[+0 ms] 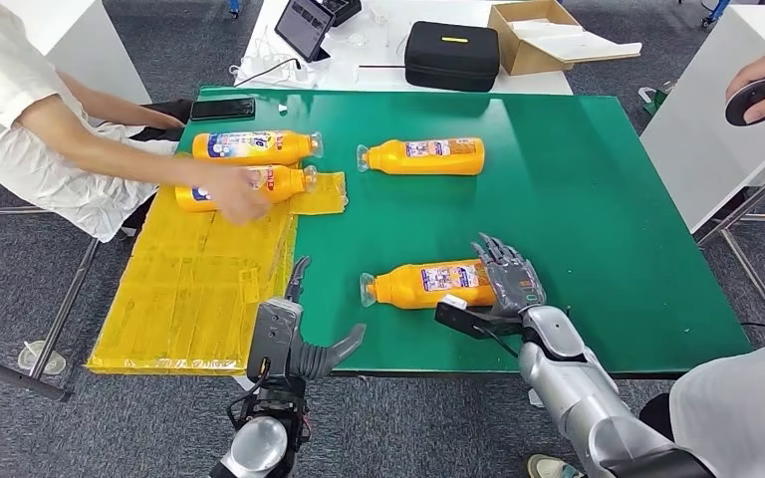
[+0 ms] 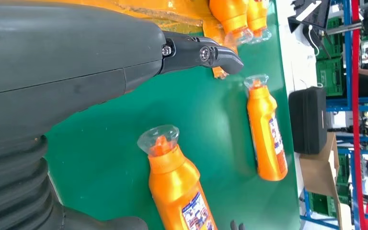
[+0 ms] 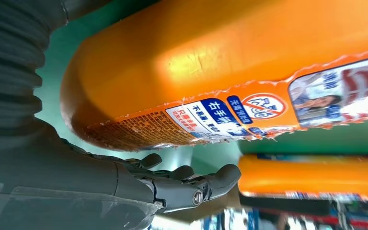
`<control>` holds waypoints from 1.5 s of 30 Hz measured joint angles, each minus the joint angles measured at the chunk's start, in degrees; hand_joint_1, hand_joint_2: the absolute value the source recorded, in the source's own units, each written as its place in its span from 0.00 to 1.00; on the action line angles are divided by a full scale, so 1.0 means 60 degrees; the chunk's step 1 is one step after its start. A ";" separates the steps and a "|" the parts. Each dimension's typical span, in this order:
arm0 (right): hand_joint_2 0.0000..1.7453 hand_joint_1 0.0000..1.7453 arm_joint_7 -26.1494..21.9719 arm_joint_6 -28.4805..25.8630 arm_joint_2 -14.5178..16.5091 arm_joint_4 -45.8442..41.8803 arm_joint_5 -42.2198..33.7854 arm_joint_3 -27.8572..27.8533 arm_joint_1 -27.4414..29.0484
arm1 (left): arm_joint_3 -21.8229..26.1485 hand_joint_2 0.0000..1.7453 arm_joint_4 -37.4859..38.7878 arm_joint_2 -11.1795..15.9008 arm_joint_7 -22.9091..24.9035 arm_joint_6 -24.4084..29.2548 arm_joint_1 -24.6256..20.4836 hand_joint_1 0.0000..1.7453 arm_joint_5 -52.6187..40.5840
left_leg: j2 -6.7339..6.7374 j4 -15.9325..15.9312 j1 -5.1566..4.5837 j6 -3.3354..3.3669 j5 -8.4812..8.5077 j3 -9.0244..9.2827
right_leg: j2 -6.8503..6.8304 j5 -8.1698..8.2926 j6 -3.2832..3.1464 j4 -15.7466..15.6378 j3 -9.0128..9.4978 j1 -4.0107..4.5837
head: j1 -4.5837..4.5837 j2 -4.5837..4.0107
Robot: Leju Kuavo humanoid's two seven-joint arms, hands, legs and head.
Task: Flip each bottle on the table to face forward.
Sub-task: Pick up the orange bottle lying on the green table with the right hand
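While your right hand (image 1: 509,279) moves, spread, at the nearest orange bottle's (image 1: 428,284) base, your left hand (image 1: 294,334) hangs spread, empty, beside the yellow mat (image 1: 199,289), a person's hand (image 1: 234,194) covering another bottle (image 1: 284,182).

A person's hand (image 1: 234,194) covers part of one bottle (image 1: 259,185); its label is unreadable.

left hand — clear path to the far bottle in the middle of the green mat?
Probably yes. The left hand hovers open at the near edge, and bare green mat lies between it and that bottle. The nearer bottle sits off to the right, but it's a long stretch.
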 joint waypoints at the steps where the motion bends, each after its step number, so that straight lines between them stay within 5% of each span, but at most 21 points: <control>1: 1.00 0.13 0.0058 0.0150 0.0002 0.0086 -0.0033 0.0000 -0.0078 | 0.0000 1.00 0.0014 -0.0006 0.0000 -0.0025 -0.0010 0.00 0.0005 | 0.0000 0.0000 0.0000 0.0000 0.0000 0.0009 | 0.0000 0.0000 0.0000 -0.0001 0.0009 0.0000 | 0.0000 0.0000; 4: 1.00 0.85 0.0239 0.0516 0.0006 0.0346 -0.0080 0.0002 -0.0263 | -0.0003 1.00 0.0074 -0.0025 0.0006 -0.0065 -0.0060 0.00 0.0015 | -0.0001 0.0000 0.0000 0.0003 0.0002 0.0028 | 0.0000 0.0001 0.0000 -0.0003 0.0027 0.0000 | 0.0000 0.0000; 6: 1.00 1.00 0.0364 0.0788 -0.0002 0.0505 -0.0079 0.0007 -0.0369 | -0.0006 1.00 0.0122 -0.0041 0.0020 -0.0091 -0.0100 0.00 0.0018 | -0.0003 0.0000 -0.0001 0.0009 0.0008 0.0035 | 0.0000 0.0006 0.0002 -0.0004 0.0032 0.0000 | 0.0000 0.0000; 18: 1.00 1.00 0.0613 0.2203 -0.0204 0.0939 -0.0327 0.0105 -0.0836 | -0.0028 1.00 0.0294 -0.0094 0.0055 -0.0143 -0.0167 0.00 0.0017 | -0.0016 0.0000 -0.0001 0.0012 0.0024 0.0070 | -0.0001 0.0011 0.0008 -0.0009 0.0067 0.0000 | 0.0002 0.0001; 31: 1.00 1.00 -0.1274 0.2806 -0.0300 0.0935 -0.2451 -0.0672 -0.0572 | -0.0056 1.00 0.0313 -0.0138 -0.0237 -0.0014 -0.0168 0.00 0.0073 | 0.0004 -0.0001 0.0003 0.0012 0.0014 0.0090 | 0.0020 0.0018 0.0002 -0.0011 0.0084 0.0006 | 0.0005 0.0001; 35: 1.00 1.00 -0.2316 0.2587 -0.0038 0.0595 -0.3838 -0.1111 -0.0140 | -0.0036 1.00 0.0308 -0.0146 -0.0074 -0.0352 -0.0126 0.00 0.0859 | 0.0008 -0.0003 0.0006 0.0009 0.0013 0.0083 | 0.0025 0.0025 -0.0007 -0.0007 0.0086 0.0009 | 0.0004 0.0000; 41: 1.00 1.00 -0.3032 0.2694 0.0765 -0.1051 -0.5824 -0.1342 0.1064 | 0.0087 1.00 0.0304 -0.0050 0.0774 -0.2216 0.0110 0.00 0.3376 | 0.0004 -0.0003 0.0012 -0.0004 0.0026 0.0023 | 0.0023 0.0026 -0.0012 0.0002 0.0024 0.0012 | 0.0001 0.0000; 45: 1.00 1.00 -0.3355 0.3071 0.1217 -0.2327 -0.6842 -0.1146 0.1980 | 0.0108 1.00 0.0305 0.0050 0.0503 -0.2063 0.0173 0.00 0.3431 | -0.0013 -0.0003 0.0016 -0.0007 0.0032 -0.0021 | 0.0016 0.0022 -0.0014 0.0005 -0.0008 0.0014 | 0.0000 0.0000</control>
